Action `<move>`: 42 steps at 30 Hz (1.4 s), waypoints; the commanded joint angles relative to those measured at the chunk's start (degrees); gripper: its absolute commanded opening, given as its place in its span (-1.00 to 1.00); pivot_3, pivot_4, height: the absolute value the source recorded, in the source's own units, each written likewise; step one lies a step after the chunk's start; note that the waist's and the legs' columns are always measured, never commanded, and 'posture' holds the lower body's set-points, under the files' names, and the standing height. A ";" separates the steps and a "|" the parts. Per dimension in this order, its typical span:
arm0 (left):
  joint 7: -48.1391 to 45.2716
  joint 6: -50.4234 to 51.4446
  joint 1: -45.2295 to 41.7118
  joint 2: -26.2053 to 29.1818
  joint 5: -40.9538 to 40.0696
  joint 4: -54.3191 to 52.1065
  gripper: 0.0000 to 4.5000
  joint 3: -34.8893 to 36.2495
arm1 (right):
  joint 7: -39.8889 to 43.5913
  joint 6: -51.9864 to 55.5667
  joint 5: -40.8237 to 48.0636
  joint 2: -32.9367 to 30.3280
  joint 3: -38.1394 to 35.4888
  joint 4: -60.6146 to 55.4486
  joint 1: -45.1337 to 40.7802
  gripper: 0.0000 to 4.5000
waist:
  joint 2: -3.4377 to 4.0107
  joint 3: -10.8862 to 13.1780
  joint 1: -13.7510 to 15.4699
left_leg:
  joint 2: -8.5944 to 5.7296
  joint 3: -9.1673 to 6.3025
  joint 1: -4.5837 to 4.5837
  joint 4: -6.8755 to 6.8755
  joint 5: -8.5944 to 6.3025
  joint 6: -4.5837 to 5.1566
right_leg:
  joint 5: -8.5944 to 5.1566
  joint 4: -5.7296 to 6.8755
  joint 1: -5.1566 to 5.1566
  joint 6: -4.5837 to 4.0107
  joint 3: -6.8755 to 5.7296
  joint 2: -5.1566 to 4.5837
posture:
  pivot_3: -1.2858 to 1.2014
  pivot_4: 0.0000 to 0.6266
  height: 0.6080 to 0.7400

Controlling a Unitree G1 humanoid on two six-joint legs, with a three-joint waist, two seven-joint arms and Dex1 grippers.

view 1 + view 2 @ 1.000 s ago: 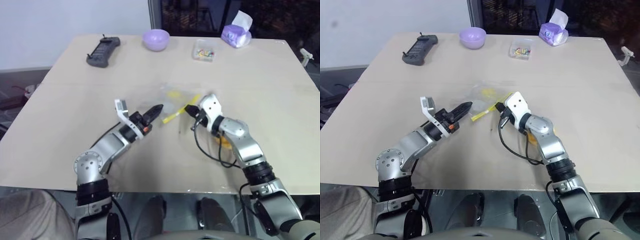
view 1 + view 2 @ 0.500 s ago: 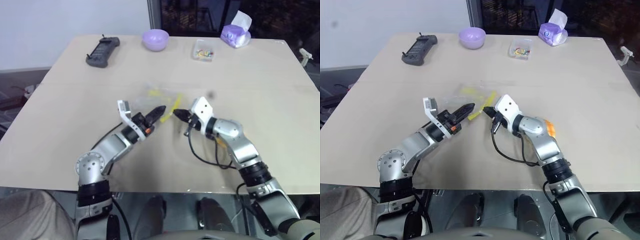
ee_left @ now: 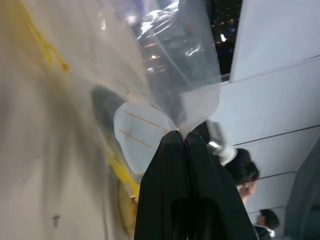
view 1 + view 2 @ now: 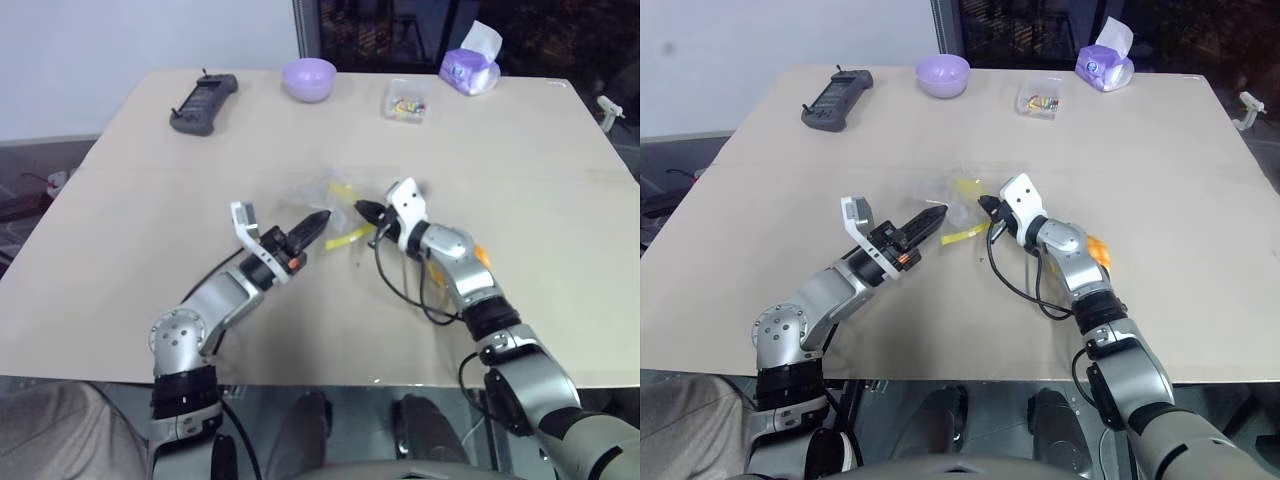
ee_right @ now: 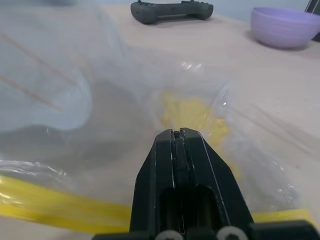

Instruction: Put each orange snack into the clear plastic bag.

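At mid-table my left gripper (image 4: 318, 219) pinches the left edge of the clear plastic bag (image 4: 335, 207) with its fingers closed; my right gripper (image 4: 364, 210) is shut at the bag's right side, holding nothing. Right of it, the orange snack (image 4: 1097, 249) peeks from behind my right forearm.

Looks like lab or test room: bare beige table (image 4: 130, 270) against plain white wall (image 4: 120, 40), dark window (image 4: 400, 30) behind, black handheld controller (image 4: 204, 102) left lying, cabling on robot arms, people standing by in left wrist view
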 commanded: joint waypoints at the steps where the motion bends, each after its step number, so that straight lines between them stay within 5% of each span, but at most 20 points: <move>1: -1.06 -0.88 0.46 0.64 -2.45 -1.46 -1.00 0.96 | 0.86 -1.72 2.13 0.74 -1.72 -0.60 -1.40 -0.98 | 0.00 0.00 -0.25 | 0.00 0.00 0.00 0.00 0.00 0.00 | 0.00 0.00 0.00 0.00 0.00 0.00 | 0.03 -0.52 0.94; 7: -1.41 -1.82 1.51 1.41 -2.55 -0.10 -1.00 1.37 | 0.08 -2.24 1.15 -2.96 -3.13 -2.91 -0.32 -0.98 | 0.00 0.00 -0.35 | -0.01 -0.01 0.00 0.00 0.00 0.00 | 0.00 0.00 0.00 0.00 0.00 0.00 | 0.03 -0.52 0.94; 11: -1.92 -1.70 2.13 2.08 -2.76 0.60 -1.00 1.34 | 2.43 -2.12 -1.60 -11.26 -2.49 -9.59 2.30 -0.98 | 0.01 0.00 -0.23 | -0.03 -0.02 -0.04 0.00 -0.01 0.01 | 0.00 -0.03 -0.01 0.00 -0.01 -0.02 | 0.03 -0.52 0.94; 17: -2.62 -1.59 1.94 2.62 -3.81 1.60 -1.00 1.48 | 2.01 -5.76 -7.98 -18.18 0.22 -10.38 4.30 -0.06 | 0.01 0.00 -0.67 | -0.01 0.01 -0.01 -0.07 -0.01 0.03 | 0.00 -0.03 -0.03 0.00 0.02 -0.01 | 0.03 -0.52 0.94; 42: -7.39 -0.98 3.27 4.05 -3.44 3.03 -1.00 1.46 | -5.35 -18.61 -17.81 -10.28 7.67 5.24 -4.76 -0.06 | 0.01 0.00 -0.71 | 0.00 0.04 0.03 -0.09 0.01 -0.01 | 0.00 -0.04 -0.02 0.00 0.05 -0.01 | 0.03 -0.52 0.94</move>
